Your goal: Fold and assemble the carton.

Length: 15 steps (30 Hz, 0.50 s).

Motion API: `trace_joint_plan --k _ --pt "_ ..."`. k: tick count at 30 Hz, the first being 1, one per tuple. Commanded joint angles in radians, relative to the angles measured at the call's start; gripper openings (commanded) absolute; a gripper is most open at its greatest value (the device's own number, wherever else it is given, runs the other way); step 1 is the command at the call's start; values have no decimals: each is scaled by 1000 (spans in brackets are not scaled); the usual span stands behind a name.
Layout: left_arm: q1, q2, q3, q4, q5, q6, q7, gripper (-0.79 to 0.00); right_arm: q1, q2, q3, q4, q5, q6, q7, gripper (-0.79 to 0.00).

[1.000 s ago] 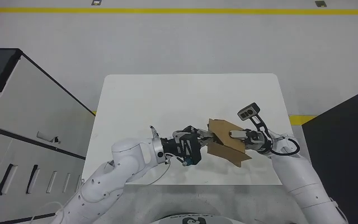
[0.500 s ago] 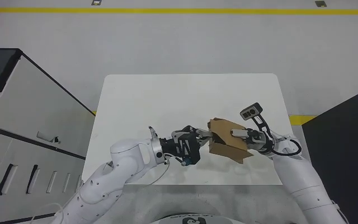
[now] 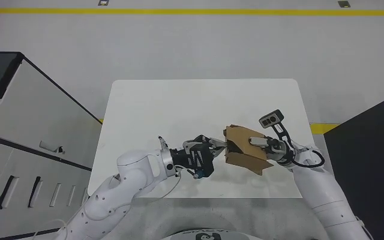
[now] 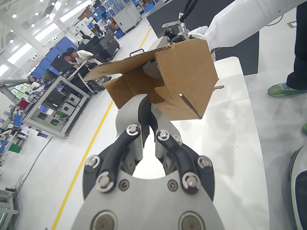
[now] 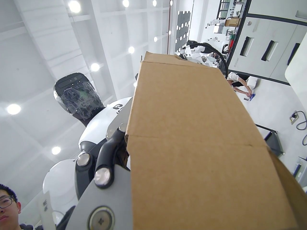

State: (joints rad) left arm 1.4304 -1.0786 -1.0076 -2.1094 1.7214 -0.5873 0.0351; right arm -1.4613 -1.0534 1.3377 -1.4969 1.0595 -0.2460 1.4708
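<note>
A brown cardboard carton [image 3: 243, 153], half folded with loose flaps, hangs between both arms over the near right part of the white table [image 3: 198, 108]. My left gripper [image 3: 221, 150] comes in from the carton's left side and is shut on the edge of a lower flap. In the left wrist view its pads [image 4: 144, 113] pinch that flap of the carton [image 4: 187, 77]. My right gripper [image 3: 257, 144] grips the opposite side. In the right wrist view a carton panel [image 5: 191, 144] lies against one finger [image 5: 118, 123] and hides the other.
A grey cabinet [image 3: 36, 120] stands left of the table and a dark platform [image 3: 360, 150] to its right. A yellow floor line [image 3: 192, 11] runs behind. A person's shoe [image 4: 280, 89] stands on the floor by the table's right edge.
The carton has drawn in and turned slightly; its lower right flap sticks out less. The right gripper barely moved. The left gripper holds its place.
</note>
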Motion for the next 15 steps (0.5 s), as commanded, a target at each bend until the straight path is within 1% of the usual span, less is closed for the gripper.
trace_joint_plan --k 1,15 --pt "0 0 0 0 0 -1 0 -785 -1 0 3 0 -2 -1 -1 -785" --pt "-4 0 10 1 -2 -8 6 -785 -9 -7 3 -18 -6 2 -3 -785"
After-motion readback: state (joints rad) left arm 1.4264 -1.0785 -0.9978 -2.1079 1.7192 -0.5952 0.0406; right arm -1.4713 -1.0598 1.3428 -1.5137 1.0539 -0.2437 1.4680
